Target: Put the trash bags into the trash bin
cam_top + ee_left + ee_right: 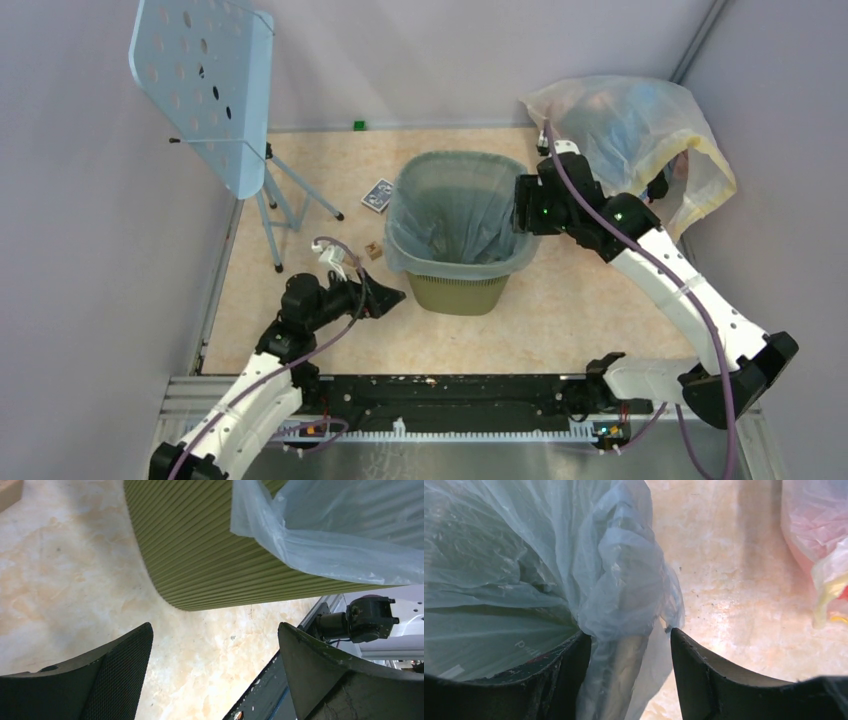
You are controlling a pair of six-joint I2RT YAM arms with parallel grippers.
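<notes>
The olive-green trash bin (458, 290) stands mid-floor, lined with the pale blue-grey trash bag (455, 210), whose edge folds over the rim. My right gripper (518, 215) is at the bin's right rim. In the right wrist view it (629, 645) is open, with a bunched fold of the bag (614, 570) and the rim between the jaws. My left gripper (395, 297) is open and empty, low by the bin's left base. The left wrist view shows the gripper (215, 650) over bare floor, facing the bin's ribbed side (210, 545) and the bag's overhang (325, 530).
A big clear-yellowish sack (630, 120) of coloured items sits at the back right, also in the right wrist view (819, 530). A blue perforated stand (205, 80) on a tripod is at the back left. A card pack (377, 195) and a small wooden block (373, 251) lie left of the bin.
</notes>
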